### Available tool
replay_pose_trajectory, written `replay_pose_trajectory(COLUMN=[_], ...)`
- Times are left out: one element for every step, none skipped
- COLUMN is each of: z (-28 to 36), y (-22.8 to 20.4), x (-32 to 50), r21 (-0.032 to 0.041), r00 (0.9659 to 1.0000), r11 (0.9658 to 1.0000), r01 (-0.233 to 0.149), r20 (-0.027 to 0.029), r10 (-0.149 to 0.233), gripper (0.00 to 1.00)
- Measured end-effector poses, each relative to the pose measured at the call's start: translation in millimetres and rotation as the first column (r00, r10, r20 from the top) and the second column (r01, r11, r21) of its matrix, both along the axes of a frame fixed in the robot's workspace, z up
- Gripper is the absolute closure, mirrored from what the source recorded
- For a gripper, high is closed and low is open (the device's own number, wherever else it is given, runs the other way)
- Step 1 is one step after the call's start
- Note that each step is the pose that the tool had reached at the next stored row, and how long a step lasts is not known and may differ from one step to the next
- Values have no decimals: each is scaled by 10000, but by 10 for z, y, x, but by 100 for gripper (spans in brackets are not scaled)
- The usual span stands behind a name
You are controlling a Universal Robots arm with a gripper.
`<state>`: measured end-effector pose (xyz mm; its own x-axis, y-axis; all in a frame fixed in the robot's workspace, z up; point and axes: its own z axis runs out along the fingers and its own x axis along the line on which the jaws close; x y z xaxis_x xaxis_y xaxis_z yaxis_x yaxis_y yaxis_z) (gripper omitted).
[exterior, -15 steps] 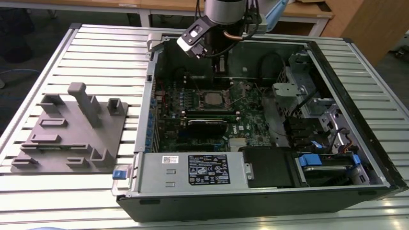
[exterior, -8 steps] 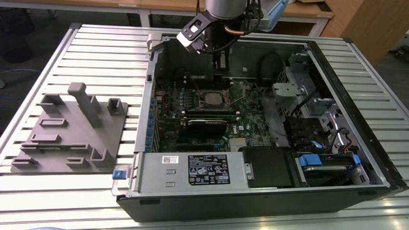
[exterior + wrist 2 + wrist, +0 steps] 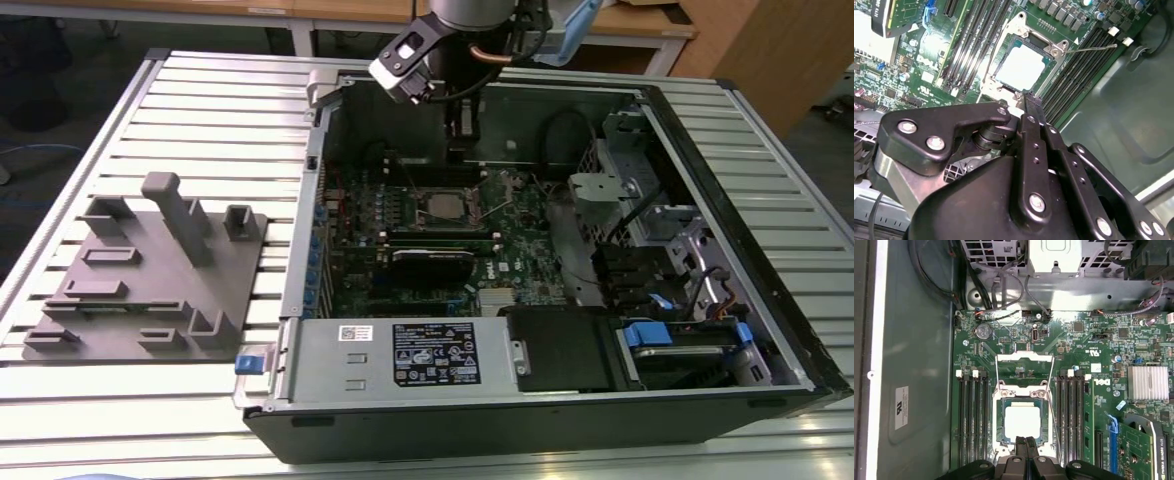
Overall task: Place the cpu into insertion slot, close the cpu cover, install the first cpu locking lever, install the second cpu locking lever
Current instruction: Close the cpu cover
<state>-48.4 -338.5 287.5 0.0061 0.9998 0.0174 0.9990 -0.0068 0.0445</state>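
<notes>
The cpu [image 3: 1022, 422], a flat square with a pale silver top, lies in the insertion slot [image 3: 998, 426] on the green board; both also show in the second wrist view, cpu [image 3: 1022, 66] and slot [image 3: 1004, 90]. The cpu cover [image 3: 1024, 356], a thin silvery frame, appears swung open off the slot's far side, with the board visible through its window. Thin wire levers [image 3: 1055, 410] stand loose beside the slot. My gripper [image 3: 1026, 442] is shut with nothing in it, its tips over the slot's near edge. In the exterior view it [image 3: 462, 150] hangs inside the case above the slot [image 3: 446, 206].
Long black memory slots [image 3: 971, 415] flank the socket on both sides. A heatsink [image 3: 1148, 382] and an expansion card [image 3: 1141, 450] sit to one side. In the exterior view the open case wall [image 3: 315, 150], the power-supply box [image 3: 400, 355] and a grey fixture [image 3: 154, 270] surround the work area.
</notes>
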Motion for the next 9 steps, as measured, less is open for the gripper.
replay_pose_trajectory(z=[9, 12, 12, 12, 15, 16, 17, 17, 20], y=[0, 0, 0, 0, 0, 0, 0, 0, 0], x=[0, 0, 0, 0, 0, 0, 0, 0, 0], r21=[-1, 1, 2, 3, 0, 0, 0, 0, -1], r00=[10000, 10000, 10000, 10000, 10000, 10000, 10000, 10000, 10000], r11=[10000, 10000, 10000, 10000, 10000, 10000, 10000, 10000, 10000], r01=[1, 0, 0, 0, 0, 0, 0, 0, 0], r20=[0, 0, 1, 2, 1, 1, 0, 0, 0], r10=[-1, 0, 0, 0, 0, 0, 0, 0, 0], gripper=[90, 90, 90, 90, 90, 90, 90, 90, 90])
